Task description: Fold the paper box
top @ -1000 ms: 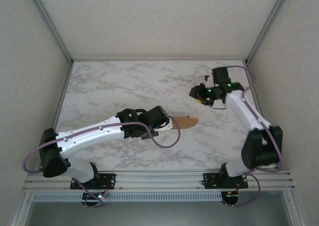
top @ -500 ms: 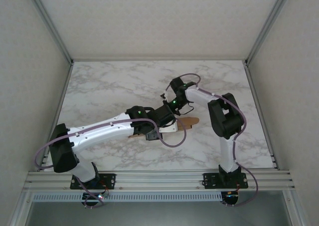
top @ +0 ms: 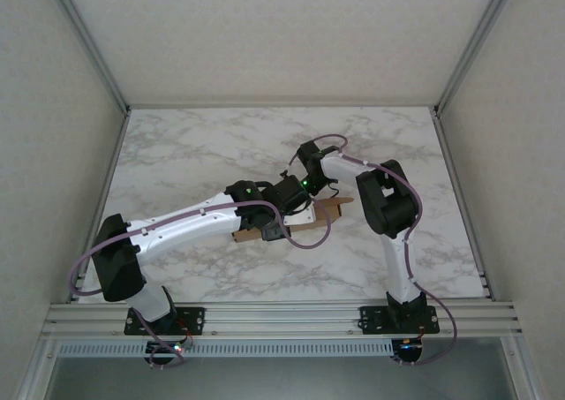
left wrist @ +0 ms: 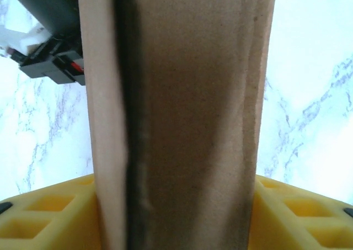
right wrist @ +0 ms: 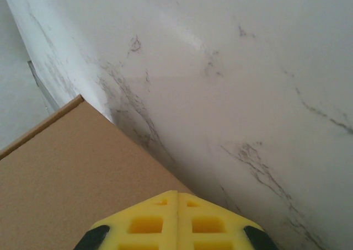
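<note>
1. marble table [top: 177,153]: you had both arms meeting mid-surface.
2. paper box [top: 334,209]: sat mid-table, under both wrists.
3. left gripper [left wrist: 176,217]: was clamped on paper box, cardboard btwn jaws.
4. right gripper [right wrist: 176,206]: was closed, empty, over paper box edge.

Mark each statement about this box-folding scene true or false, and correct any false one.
1. The paper box sits between the jaws of the left gripper. True.
2. The jaws of the right gripper stand wide open. False: they are shut, pressed together with nothing between them.
3. The table has a white marbled top. True.
4. The paper box lies in the table's far left corner. False: it is near the middle, where both arms meet.
</note>
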Available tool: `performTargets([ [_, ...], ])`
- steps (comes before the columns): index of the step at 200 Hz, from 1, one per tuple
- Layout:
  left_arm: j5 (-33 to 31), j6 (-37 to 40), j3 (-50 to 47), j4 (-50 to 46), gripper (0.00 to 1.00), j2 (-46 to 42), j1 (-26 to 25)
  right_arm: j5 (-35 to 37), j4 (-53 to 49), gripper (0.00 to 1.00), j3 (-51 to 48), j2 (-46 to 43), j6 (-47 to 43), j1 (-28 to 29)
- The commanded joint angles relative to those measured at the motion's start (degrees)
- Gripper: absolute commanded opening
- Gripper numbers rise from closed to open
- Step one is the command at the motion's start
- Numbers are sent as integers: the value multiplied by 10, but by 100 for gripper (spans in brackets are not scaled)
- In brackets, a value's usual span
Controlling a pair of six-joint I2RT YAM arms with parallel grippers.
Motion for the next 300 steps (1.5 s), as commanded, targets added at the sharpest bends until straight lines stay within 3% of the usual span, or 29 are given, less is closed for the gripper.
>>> performTargets([
  [1,-36,13,-12,40,64,-4,6,-1,-33,1,13,18,-14,5],
  [46,-67,28,-23,86,74,-23,16,12,-35,5,12,19,-9,4],
  [85,-66,32,-34,107,79,-41,25,35,-21,15,11,2,7,-2],
  [132,-49,25,-49,127,79,-72,34,60,-4,33,6,-42,12,-12],
  [194,-18,15,-53,146,81,-128,34,88,-1,43,3,-83,2,-11],
  [220,-12,2,-60,169,81,-164,35,141,-7,51,10,-117,1,-18],
  [245,-60,-51,-83,233,80,-211,41,224,3,60,2,-200,1,-24],
  [266,-99,-120,-115,291,80,-258,57,300,24,61,-21,-288,11,-34],
  [300,-148,-290,-159,325,81,-320,155,407,58,57,-91,-427,6,-44],
])
